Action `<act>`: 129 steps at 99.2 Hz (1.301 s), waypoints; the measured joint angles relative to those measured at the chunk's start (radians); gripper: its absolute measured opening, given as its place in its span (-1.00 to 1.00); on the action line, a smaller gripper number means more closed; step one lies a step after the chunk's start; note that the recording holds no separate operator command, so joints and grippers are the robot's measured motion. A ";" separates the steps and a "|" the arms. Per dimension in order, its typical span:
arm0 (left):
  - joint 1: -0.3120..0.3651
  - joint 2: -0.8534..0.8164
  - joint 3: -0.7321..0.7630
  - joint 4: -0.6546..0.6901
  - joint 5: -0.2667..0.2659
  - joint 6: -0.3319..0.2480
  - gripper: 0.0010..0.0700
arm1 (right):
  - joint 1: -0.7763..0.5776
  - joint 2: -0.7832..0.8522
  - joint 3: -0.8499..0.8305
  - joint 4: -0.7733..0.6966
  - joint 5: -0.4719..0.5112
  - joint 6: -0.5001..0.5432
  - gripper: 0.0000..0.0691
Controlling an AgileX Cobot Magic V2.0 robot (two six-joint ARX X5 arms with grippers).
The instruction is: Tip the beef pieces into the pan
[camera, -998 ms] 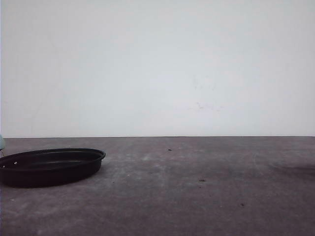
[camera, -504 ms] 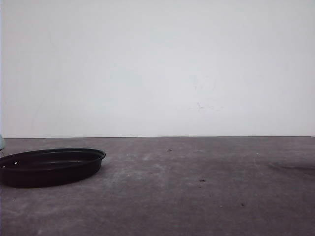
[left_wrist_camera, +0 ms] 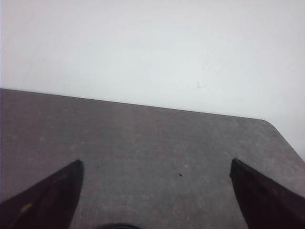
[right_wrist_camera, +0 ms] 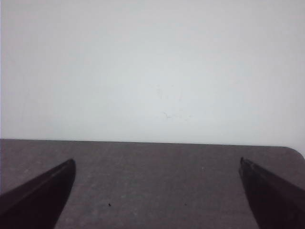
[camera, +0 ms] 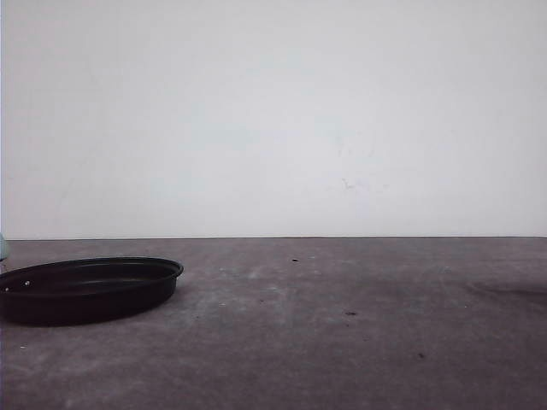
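Front view, left side: the wide shallow round black frying pan with a rolled rim is sitting flat on the dark grey matte tabletop, close to the left edge of the picture; what is lying inside it cannot be told from this low angle.
Far left edge: a small pale mint-green sliver is peeking in just above the pan's rim.
Background: a plain white wall is standing behind the table's far edge.
Left wrist view: the left gripper is spreading its two dark fingertips wide apart, with nothing between them, and is looking over bare tabletop toward the wall.
Right wrist view: the right gripper is likewise holding its dark fingertips wide apart and gripping nothing, facing the tabletop and the wall.
Table corner: a rounded corner of the tabletop is showing in both wrist views.
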 joint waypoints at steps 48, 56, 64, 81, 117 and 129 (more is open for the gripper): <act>-0.019 0.092 0.000 0.017 -0.018 -0.011 0.92 | 0.000 0.068 0.001 -0.057 0.003 0.000 0.98; -0.020 0.134 -0.002 0.013 -0.018 -0.020 0.92 | 0.000 0.079 0.001 -0.101 0.003 -0.002 0.98; -0.019 0.164 -0.033 0.022 -0.019 -0.034 0.92 | 0.000 0.101 0.001 -0.145 0.003 -0.019 0.98; -0.019 0.177 -0.179 0.060 -0.019 -0.068 0.92 | 0.019 0.173 0.001 -0.208 0.023 -0.026 0.98; 0.042 0.237 -0.543 0.188 -0.022 -0.226 0.92 | 0.029 0.301 0.001 -0.312 0.025 -0.055 0.98; 0.072 0.301 -0.545 0.218 -0.023 -0.244 0.92 | 0.029 0.303 0.001 -0.322 0.024 -0.071 0.98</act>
